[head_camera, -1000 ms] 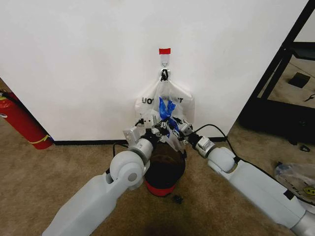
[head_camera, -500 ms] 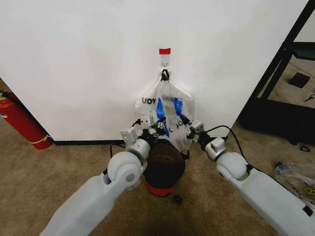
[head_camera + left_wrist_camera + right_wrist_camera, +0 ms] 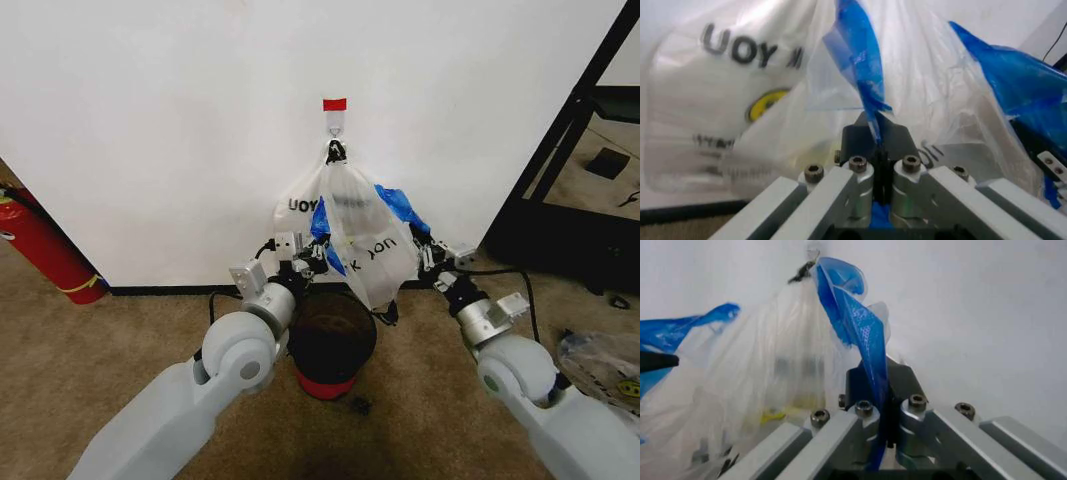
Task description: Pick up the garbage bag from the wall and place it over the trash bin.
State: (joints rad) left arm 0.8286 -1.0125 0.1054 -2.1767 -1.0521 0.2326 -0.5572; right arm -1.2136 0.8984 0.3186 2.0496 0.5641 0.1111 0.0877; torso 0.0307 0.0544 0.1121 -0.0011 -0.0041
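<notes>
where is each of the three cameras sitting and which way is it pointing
Head view: on the head, facing forward and down at the wall; both arms show, left hand and right hand gripping the garbage bag above the trash bin.
Left wrist view: on the left wrist, looking along its shut hand into the bag.
Right wrist view: on the right wrist, looking along its shut hand up the bag's blue strip.
Shared: all three show the bag.

L gripper (image 3: 877, 150) pinching garbage bag (image 3: 773, 95) blue strip.
</notes>
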